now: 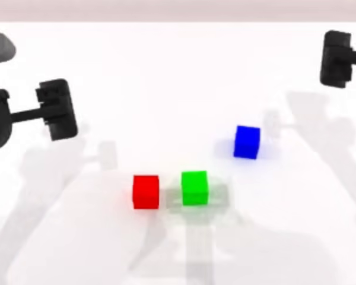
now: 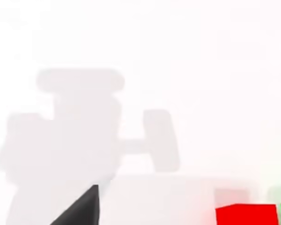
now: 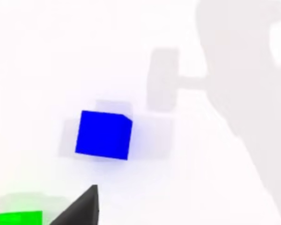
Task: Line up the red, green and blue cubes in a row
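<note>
nearest the camera's lower edge in the top view, the red cube and the green cube rest side by side on the white table, close but not touching; we take the green cube as our landmark. the red cube lies just to its left, on the same line, so we judge two thirds of the row already formed. the blue cube sits to the right of the green cube and farther back, apart from it and off the line; it is the piece that remains to be brought level with the pair. the right wrist view shows it free on the table, the green cube at the picture's edge. farther still, our left gripper hangs above the table well to the left of and behind the green cube, carrying nothing. our right gripper hangs far to the right and behind, also carrying nothing, plausibly the nearer one to reach the blue cube. whether either pincer is released or clenched, we cannot tell.
</note>
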You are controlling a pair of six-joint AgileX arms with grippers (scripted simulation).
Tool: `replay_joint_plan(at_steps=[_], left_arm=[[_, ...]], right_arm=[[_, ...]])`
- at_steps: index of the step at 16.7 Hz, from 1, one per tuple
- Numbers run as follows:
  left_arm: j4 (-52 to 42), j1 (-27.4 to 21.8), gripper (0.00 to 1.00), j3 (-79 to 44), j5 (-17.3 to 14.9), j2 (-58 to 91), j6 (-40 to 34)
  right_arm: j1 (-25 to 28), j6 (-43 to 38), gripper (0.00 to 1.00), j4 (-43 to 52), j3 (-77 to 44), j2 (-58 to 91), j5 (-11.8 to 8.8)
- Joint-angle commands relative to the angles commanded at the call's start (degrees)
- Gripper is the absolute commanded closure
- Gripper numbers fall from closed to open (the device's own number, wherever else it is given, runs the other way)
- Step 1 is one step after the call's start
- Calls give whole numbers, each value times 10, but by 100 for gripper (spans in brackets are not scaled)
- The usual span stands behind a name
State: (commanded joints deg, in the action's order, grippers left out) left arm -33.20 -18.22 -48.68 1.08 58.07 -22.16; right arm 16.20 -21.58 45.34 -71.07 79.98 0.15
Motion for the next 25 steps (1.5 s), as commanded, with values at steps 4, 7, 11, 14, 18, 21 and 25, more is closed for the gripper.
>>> replay_joint_plan(at_steps=[4, 7, 11, 14, 18, 21, 25], left_arm=[[128, 79, 0, 194, -3, -229, 80], [214, 129, 0, 320, -6, -381, 136], [298, 176, 0, 440, -9, -526, 196], [329, 192, 0, 483, -11, -576, 219], [332, 194, 0, 487, -11, -581, 222], [332, 194, 0, 487, -11, -581, 222], [332, 194, 0, 487, -11, -581, 222]], right_arm=[[45, -62, 0, 134, -196, 232, -1], [74, -101, 0, 214, -325, 370, -1], [101, -138, 0, 287, -459, 507, 0], [110, -151, 0, 311, -504, 549, 1], [111, -153, 0, 313, -509, 553, 1], [109, -151, 0, 303, -498, 554, 1], [111, -152, 0, 223, -435, 568, 1]])
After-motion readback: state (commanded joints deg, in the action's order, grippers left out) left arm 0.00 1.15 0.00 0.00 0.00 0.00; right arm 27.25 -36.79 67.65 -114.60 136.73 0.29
